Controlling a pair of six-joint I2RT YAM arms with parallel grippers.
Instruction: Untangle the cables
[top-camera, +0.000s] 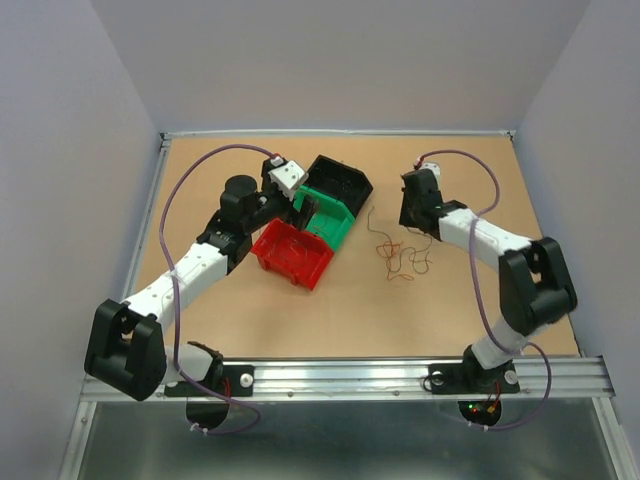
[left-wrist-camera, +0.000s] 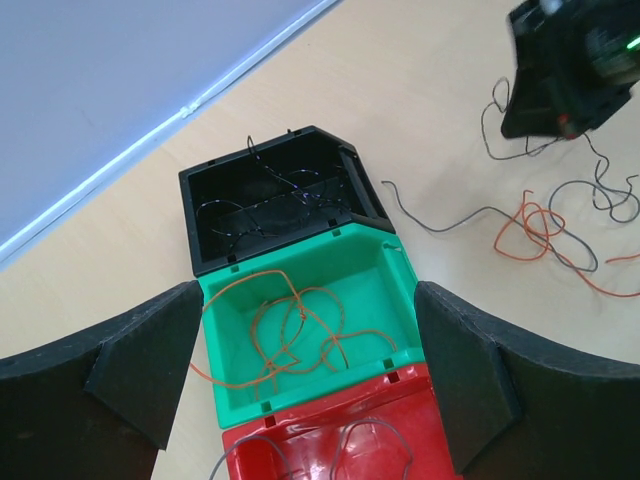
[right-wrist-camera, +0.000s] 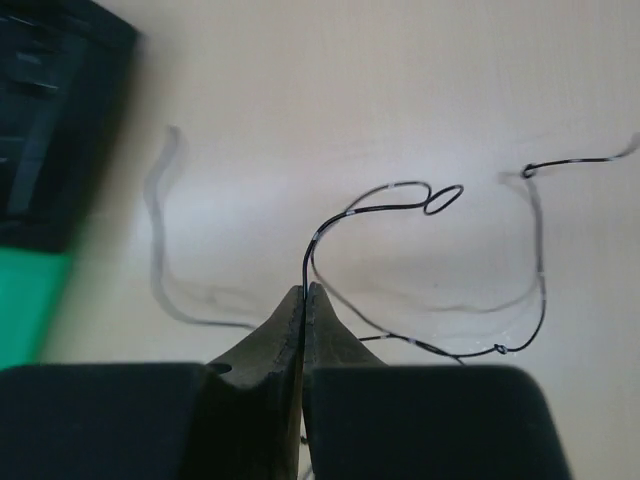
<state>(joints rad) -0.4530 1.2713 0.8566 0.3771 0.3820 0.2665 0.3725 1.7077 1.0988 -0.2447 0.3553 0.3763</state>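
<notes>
Beside the cables (top-camera: 400, 255), right arm (top-camera: 480, 235) folded down, jaws tight on one strand (right-wrist-camera: 350, 212).

Three small open bins stand in a diagonal row left of the middle of the tan surface (top-camera: 300, 320), each touching the next. The black bin (top-camera: 345, 180) is farthest and most to the right, the green bin (top-camera: 335, 225) sits in the middle, and the red bin (top-camera: 293, 254) is nearest. A metal rail (top-camera: 350, 372) runs along the near edge. Pale grey walls (top-camera: 330, 60) close in the left, far and right sides.
</notes>
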